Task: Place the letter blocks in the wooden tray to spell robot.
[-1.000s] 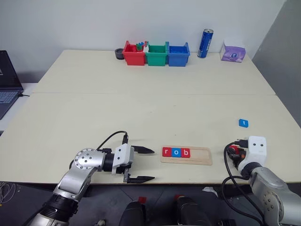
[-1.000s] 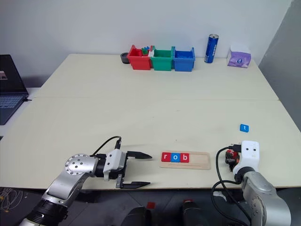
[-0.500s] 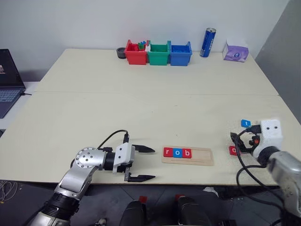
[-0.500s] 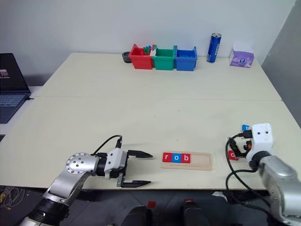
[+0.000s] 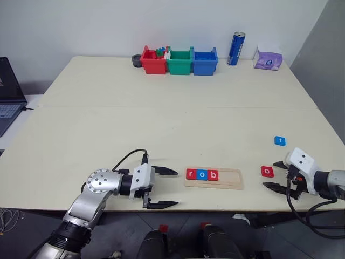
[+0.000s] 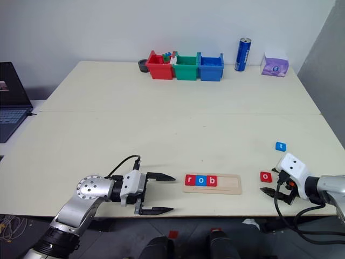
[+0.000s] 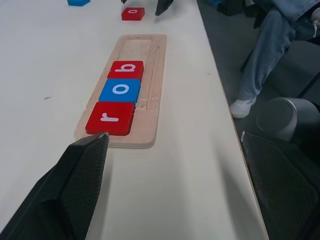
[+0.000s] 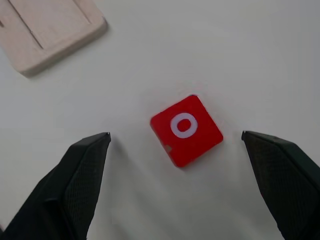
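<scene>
The wooden tray [image 5: 229, 178] lies near the table's front edge with a red r [image 5: 191, 174], a blue o [image 5: 201, 174] and a red b [image 5: 213, 175] in its left part. The tray's right part is bare wood. A red o block [image 5: 267, 171] lies flat on the table to the right of the tray, and a blue t block [image 5: 279, 141] sits farther back. My right gripper [image 5: 269, 174] is open, low over the table, its fingers either side of the red o [image 8: 186, 129] without touching it. My left gripper [image 5: 163, 188] is open and holds nothing, just left of the tray [image 7: 150, 55].
Red [image 5: 153, 62], green [image 5: 179, 61] and blue [image 5: 205, 61] bins stand at the far edge, with a blue can [image 5: 235, 48] and a purple packet [image 5: 268, 59] to their right. A laptop [image 5: 8, 91] sits off the left side. A person's legs [image 7: 270, 35] show past the table's front edge.
My right gripper opened and let the red o go onto the table right of the tray, then swung right and rolled so its fingers flank the block. The left gripper stayed still.
</scene>
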### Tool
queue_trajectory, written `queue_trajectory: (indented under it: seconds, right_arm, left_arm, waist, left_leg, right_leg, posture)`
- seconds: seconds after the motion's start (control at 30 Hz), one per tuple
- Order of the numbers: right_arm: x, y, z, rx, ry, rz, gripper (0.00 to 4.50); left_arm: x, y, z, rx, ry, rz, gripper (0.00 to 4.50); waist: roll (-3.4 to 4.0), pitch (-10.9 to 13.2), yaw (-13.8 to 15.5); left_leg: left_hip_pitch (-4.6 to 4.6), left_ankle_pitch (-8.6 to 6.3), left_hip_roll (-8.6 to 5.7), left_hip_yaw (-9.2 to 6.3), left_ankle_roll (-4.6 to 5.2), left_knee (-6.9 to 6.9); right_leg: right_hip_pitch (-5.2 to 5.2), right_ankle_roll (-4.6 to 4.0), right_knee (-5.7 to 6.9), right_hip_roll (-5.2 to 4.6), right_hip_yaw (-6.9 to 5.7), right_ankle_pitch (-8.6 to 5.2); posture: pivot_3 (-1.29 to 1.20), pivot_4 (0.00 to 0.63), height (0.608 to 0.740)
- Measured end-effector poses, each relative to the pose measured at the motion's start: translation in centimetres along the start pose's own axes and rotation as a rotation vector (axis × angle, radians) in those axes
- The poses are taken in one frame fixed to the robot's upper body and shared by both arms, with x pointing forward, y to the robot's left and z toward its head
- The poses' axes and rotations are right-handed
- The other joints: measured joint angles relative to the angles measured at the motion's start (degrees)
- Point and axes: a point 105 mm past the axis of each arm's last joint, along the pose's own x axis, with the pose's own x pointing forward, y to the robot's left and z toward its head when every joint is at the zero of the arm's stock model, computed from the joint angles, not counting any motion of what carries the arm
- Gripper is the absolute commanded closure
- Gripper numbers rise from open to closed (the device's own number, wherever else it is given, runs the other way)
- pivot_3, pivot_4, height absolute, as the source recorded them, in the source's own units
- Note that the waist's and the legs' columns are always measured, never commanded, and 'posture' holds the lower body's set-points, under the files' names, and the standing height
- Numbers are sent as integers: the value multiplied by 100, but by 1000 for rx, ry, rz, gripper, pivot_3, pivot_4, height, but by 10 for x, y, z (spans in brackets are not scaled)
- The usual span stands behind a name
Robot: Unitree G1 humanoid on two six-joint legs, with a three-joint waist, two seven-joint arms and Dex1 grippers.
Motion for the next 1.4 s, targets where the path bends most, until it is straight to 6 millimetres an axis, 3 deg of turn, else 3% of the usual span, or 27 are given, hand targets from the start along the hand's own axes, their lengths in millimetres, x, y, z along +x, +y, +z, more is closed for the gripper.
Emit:
queue_trajectory:
  seconds: [0.13, 0.2, 0.47, 0.67, 0.93, 1.07, 1.4]
  right_arm:
    - [7, -5, 1, -47, 11, 55, 30]
    - [8, -6, 1, -61, 20, 84, 396]
    - [12, -3, 3, -82, 30, 158, 3077]
    - [9, 1, 13, -136, 32, 179, 3063]
    - [14, 45, 69, -301, -60, 278, 3063]
    - [30, 60, 72, -301, -38, 321, 3063]
    - [51, 74, 83, -333, -23, 366, 3063]
  left_arm:
    - [1, -1, -1, 0, 2, -4, 0]
    - [1, -2, -1, -2, 3, -5, 0]
    - [1, -5, -4, -13, 6, -6, 0]
    - [0, -7, -6, -20, 11, -7, 0]
    - [-1, -8, -7, -18, 17, -6, 0]
    - [-2, -8, -8, -12, 21, -5, 0]
    - [-2, -8, -11, -19, 28, 4, 0]
  waist:
    - [0, 0, 4]
    - [0, 0, 6]
    - [0, 0, 8]
    - [4, 1, 5]
    - [3, 1, 8]
    - [3, 1, 10]
    - [2, 2, 11]
  left_leg:
    - [-1, 0, 2, -2, 0, -1]
    - [-1, 0, 3, -3, 0, -1]
    - [1, 0, 3, -8, 0, 5]
    - [1, 0, 3, -13, 0, 4]
    - [0, 0, 5, -20, -1, 4]
    - [0, 0, 3, -19, 0, 5]
    - [-2, 0, 4, -20, 0, 4]
  right_leg:
    - [0, 0, 0, 0, -1, 0]
    - [0, -1, 0, -2, -1, 0]
    - [3, 0, 2, -5, 0, 1]
    - [1, 0, 4, -5, 1, 1]
    - [1, 0, 4, -5, -3, 1]
    - [0, 0, 3, -7, -2, 0]
    - [-2, -1, 3, -7, -5, 0]
  posture:
    - [0, 150, 740]
    - [0, 150, 740]
    - [0, 150, 740]
    - [0, 150, 740]
    - [0, 150, 740]
    - [0, 150, 740]
    - [0, 150, 740]
